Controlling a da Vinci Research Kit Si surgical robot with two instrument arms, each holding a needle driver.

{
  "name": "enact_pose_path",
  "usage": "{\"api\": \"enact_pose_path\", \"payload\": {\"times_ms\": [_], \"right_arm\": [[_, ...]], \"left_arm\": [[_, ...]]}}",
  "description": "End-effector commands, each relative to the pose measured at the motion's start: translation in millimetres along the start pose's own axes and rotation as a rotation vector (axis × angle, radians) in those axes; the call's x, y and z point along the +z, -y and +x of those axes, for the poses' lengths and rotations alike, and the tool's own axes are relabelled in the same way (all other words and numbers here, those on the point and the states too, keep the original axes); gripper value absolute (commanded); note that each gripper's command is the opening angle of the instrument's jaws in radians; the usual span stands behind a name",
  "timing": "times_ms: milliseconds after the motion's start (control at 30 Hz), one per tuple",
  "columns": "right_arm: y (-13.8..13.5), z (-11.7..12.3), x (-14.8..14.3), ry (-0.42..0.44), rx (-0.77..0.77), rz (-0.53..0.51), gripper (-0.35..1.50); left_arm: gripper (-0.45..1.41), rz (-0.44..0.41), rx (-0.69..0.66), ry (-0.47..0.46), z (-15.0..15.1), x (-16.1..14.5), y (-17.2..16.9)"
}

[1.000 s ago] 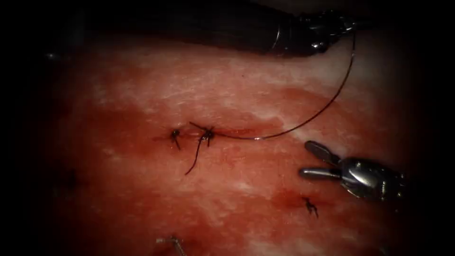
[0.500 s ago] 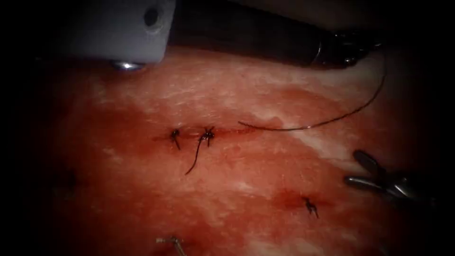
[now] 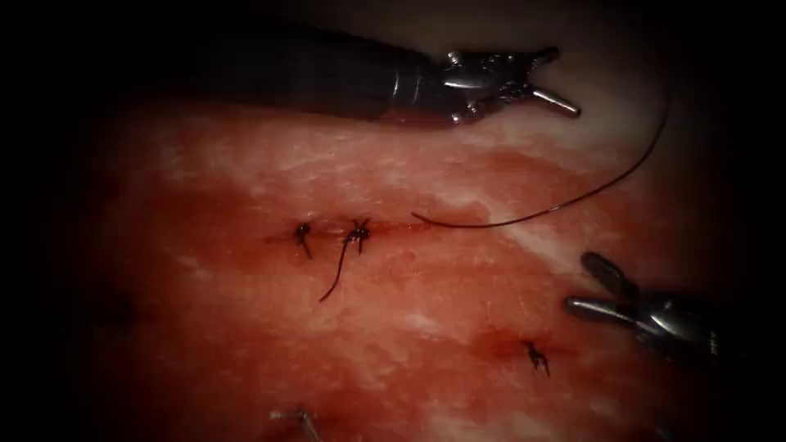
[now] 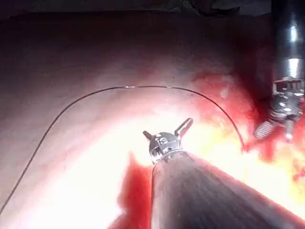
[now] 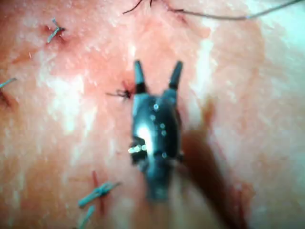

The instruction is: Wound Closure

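While both claws gape and hold nothing, we see the left claw [image 3: 547, 80] above the tissue [image 3: 205, 344] and the right claw [image 3: 591, 288] right of the cut [image 3: 385, 229]. The cut thread [image 3: 557, 205] lies loose, one end just right of the knots [image 3: 357, 232]. We cannot make out the needle. The right wrist view adds pale thread ends [image 5: 97, 192].

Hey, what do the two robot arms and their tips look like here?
Both arms are long, thin, dark shafts. Each ends in a small, shiny metal wristed end effector with two slim jaws: the left end effector and the right end effector. No cables are visible, but small markings show on the right instrument.
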State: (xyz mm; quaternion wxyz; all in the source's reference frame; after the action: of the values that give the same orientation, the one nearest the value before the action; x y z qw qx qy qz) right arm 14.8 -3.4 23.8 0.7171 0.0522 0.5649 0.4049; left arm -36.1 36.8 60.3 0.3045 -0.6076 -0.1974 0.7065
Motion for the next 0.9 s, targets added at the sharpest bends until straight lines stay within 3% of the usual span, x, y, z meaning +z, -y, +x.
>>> {"api": "enact_pose_path", "payload": {"times_ms": [33, 300, 400, 533, 633, 767, 900], "right_arm": [[0.8, -0.4, 0.2, 0.003, -0.011, 0.003, 1.42], [4.7, 0.9, 2.0, 0.026, -0.067, 0.084, 1.42], [6.5, 1.2, 3.1, 0.052, -0.069, 0.109, 1.42], [8.2, 1.5, 4.7, 0.076, -0.069, 0.122, 1.42], [9.1, 1.6, 5.9, 0.097, -0.07, 0.128, 1.42], [9.7, 1.6, 6.8, 0.106, -0.071, 0.134, 1.42], [9.8, 1.5, 7.1, 0.105, -0.071, 0.132, 1.42]], "left_arm": [[0.93, 0.003, 0.009, 0.009, -0.8, -0.8, -0.4], [0.74, 0.009, 0.069, 0.053, -5.8, -9.4, -7.5], [0.69, 0.028, 0.086, 0.072, -7.7, -11.2, -9.8], [0.41, 0.061, 0.103, 0.122, -10.6, -13.8, -12.4], [0.34, 0.079, 0.115, 0.179, -12.2, -15.4, -13.4], [0.46, 0.141, 0.099, 0.225, -14.0, -16.7, -14.3], [0.39, 0.207, 0.076, 0.25, -15.3, -17.7, -15.1]]}}
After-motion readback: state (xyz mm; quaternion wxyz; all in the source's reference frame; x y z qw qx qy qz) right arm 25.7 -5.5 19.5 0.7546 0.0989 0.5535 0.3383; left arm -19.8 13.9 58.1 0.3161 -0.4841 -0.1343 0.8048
